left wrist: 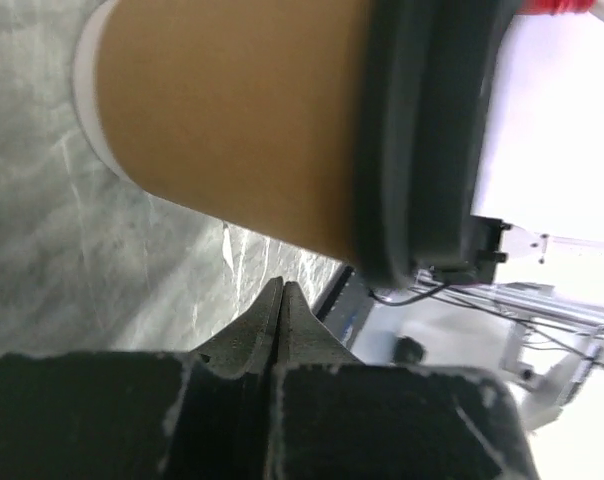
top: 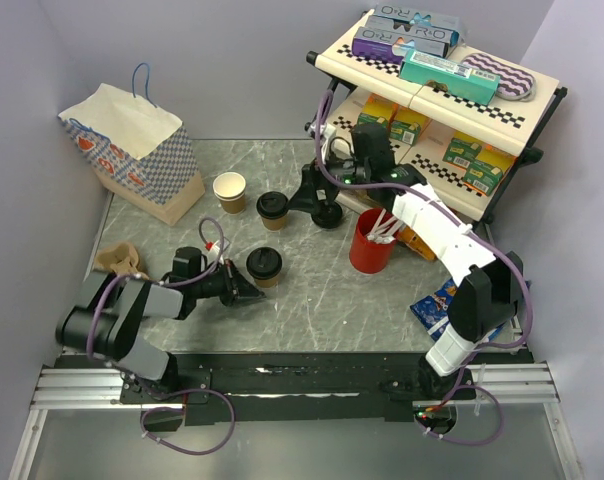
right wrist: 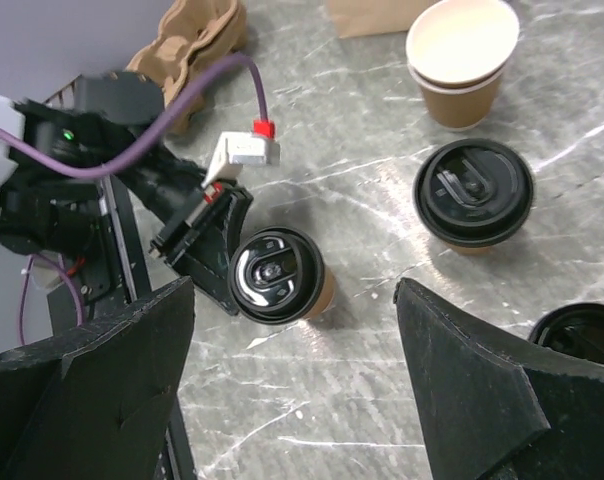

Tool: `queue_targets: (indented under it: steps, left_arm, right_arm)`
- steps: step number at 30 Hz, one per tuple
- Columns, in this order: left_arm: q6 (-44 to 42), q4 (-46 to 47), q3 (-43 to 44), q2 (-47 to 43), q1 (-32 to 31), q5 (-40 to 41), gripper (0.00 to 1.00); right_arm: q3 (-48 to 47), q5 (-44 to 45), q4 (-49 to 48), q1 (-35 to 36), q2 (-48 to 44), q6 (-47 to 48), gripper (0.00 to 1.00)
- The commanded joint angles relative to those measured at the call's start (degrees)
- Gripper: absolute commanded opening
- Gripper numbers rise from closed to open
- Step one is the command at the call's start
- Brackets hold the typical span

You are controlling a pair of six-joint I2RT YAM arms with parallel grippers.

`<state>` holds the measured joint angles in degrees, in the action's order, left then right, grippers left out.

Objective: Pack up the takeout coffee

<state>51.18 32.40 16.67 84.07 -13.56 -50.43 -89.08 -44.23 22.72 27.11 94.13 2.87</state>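
While both lidded cups stand upright on the table [top: 322,300], the left end effector [top: 242,290] lies low just beside the nearer cup [top: 264,265], fingers pressed together and gripping nothing, so a grasp requires reopening first; the right end effector [right wrist: 292,288] hovers spread wide and empty near the farther cup [right wrist: 472,190]; the paper bag [top: 132,150] stands well apart.
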Motion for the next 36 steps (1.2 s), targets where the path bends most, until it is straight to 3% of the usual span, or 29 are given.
queue_targets:
  steps: [1, 9, 21, 36]
  left_arm:
    - [7.6, 15.7, 2.0, 8.5, -0.4, -4.1, 0.01]
    - [17.8, 29.9, 7.6, 23.7, -0.7, -4.2, 0.01]
    - [29.9, 40.2, 16.4, 35.3, -0.7, 1.4, 0.01]
    - [33.4, 40.9, 27.0, 42.3, 0.0, 4.2, 0.01]
  right_arm:
    - [-3.2, -1.2, -1.9, -1.8, 0.0, -0.6, 0.87]
    - [-1.3, 0.0, -1.0, -3.7, -1.1, 1.1, 0.87]
    - [1.2, 0.3, -1.8, -5.8, -1.0, 1.2, 0.87]
    - [-1.7, 0.2, -2.1, -5.9, 1.1, 1.1, 0.88]
